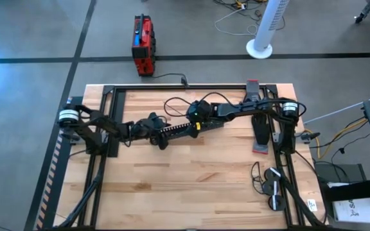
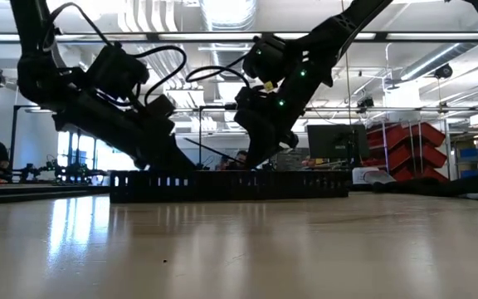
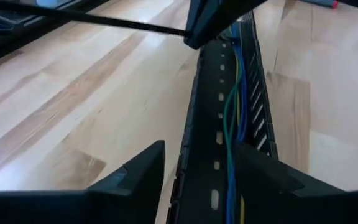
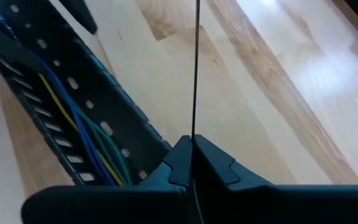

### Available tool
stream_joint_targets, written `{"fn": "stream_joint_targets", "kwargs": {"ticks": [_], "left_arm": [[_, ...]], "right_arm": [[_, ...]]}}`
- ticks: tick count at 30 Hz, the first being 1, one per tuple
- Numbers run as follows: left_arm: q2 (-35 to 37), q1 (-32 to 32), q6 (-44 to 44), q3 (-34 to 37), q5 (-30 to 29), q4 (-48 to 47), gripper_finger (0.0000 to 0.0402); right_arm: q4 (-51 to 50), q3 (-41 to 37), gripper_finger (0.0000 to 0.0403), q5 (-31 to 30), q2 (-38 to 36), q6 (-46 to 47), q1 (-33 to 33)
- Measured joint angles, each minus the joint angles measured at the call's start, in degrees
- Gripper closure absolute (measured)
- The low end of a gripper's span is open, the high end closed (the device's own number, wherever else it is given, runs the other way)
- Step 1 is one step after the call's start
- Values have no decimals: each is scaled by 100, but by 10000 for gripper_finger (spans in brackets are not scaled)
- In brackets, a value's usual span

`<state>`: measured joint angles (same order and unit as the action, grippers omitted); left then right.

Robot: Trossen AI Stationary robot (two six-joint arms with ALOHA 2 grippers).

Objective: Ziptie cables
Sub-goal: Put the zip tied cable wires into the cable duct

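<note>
The right gripper [image 4: 192, 149] has its fingers [image 4: 219, 163] pressed together on a thin black zip tie [image 4: 196, 68], which runs straight out from between the tips. In the high view this gripper [image 1: 196, 122] sits near the middle of the worktop [image 1: 191, 186], over one end of a long black slotted cable tray [image 1: 178, 129].

The left gripper [image 3: 194, 165] holds its fingers [image 3: 143, 163] well apart, one on each side of the tray [image 3: 219, 118], straddling it; whether the tips touch its walls cannot be told. In the high view the left gripper [image 1: 158, 131] is at the tray's other end, so the two grippers face each other along it, close together.

The cables [image 3: 234, 106], green, blue and yellow strands, lie lengthwise inside the tray's channel. The right wrist view shows the same cables [image 4: 89, 134] running down the slotted trough [image 4: 55, 93].

From table height the tray [image 2: 226, 185] stands flat on the worktop [image 2: 239, 249], with the left gripper [image 2: 173, 162] and right gripper [image 2: 256, 154] both angled down onto it.

The worktop on the near side of the tray is bare wood and wide open. A black frame [image 1: 108, 115] rims the worktop, and a red-handled clamp [image 1: 258, 122] lies toward the right edge, apart from the tray.
</note>
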<state>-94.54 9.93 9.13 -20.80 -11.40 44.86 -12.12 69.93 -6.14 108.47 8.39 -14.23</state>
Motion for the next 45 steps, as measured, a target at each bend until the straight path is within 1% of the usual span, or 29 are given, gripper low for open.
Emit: {"fn": "stream_joint_targets", "kwargs": {"ticks": [3,6,13,17,20,24,27,30,34,37,41,45], "left_arm": [[-195,0,21,-20,9,107,251],[-230,-2,38,-26,7,63,282],[9,-2,43,-22,3,-56,357],[186,-2,26,-2,310,-209,381],[329,-16,3,-2,485,-394,389],[426,-93,62,4,494,-520,395],[414,-159,136,-21,486,-526,396],[331,-243,190,-154,482,-534,397],[211,-330,150,-455,451,-742,397],[168,-348,93,-708,427,-1115,397],[168,-352,79,-942,292,-1635,397],[170,-350,33,-953,188,-1690,397]], "right_arm": [[-97,4,403,5,-111,27,15],[-306,7,403,1,-229,78,24],[-511,-53,403,12,-263,-2,210],[-623,-168,403,33,-261,-7,319],[-726,-225,403,53,-261,268,321],[-1021,-285,403,45,-260,519,310],[-1034,-291,403,99,-247,661,310],[-1026,-291,403,273,-243,756,310],[-947,-291,403,318,-153,813,310],[-880,-291,403,322,-96,788,310],[-874,-291,403,322,-86,524,310],[-865,-291,395,320,-97,270,310]]}}
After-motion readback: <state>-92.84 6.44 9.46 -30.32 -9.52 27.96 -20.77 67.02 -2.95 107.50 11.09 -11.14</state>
